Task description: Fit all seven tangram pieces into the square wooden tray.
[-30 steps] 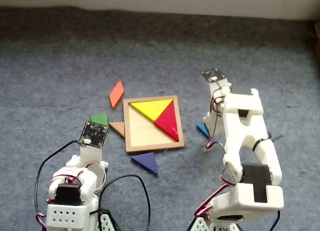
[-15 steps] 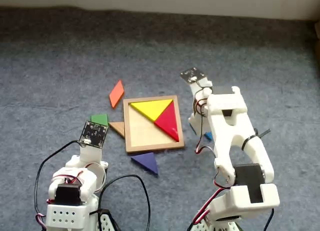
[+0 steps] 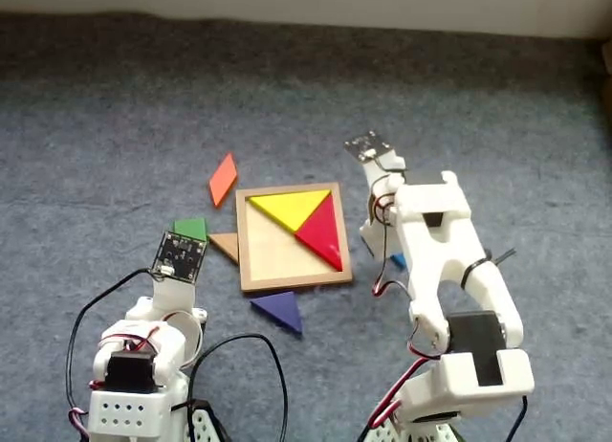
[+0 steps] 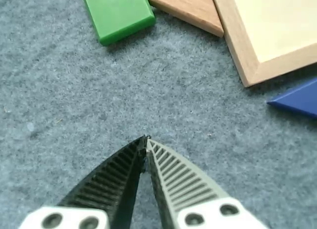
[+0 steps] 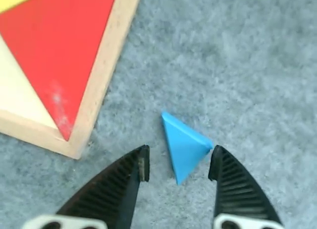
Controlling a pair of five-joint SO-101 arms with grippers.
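Square wooden tray (image 3: 295,282) holds a yellow triangle (image 3: 289,208) and a red triangle (image 3: 323,232); the rest of its floor is bare. Right claw (image 5: 179,162), spread, straddles the light blue triangle (image 5: 185,145) beside the tray's edge. Left claw (image 4: 146,142) is pressed together over open table (image 3: 115,107).

We see a pale wooden tray (image 3: 292,281) with a yellow triangle (image 3: 289,208) and a red triangle (image 3: 323,233). The cloth (image 3: 115,107) is mottled grey-blue. On it are an orange piece (image 3: 223,179), a green piece (image 3: 190,229), a tan triangle (image 3: 226,244), a dark blue triangle (image 3: 279,309), possibly violet from above, and a light blue triangle (image 5: 184,145). The arms (image 3: 449,260) are white; the left gripper (image 4: 146,142) is ribbed, half black, half grey; the right gripper (image 5: 178,162) black
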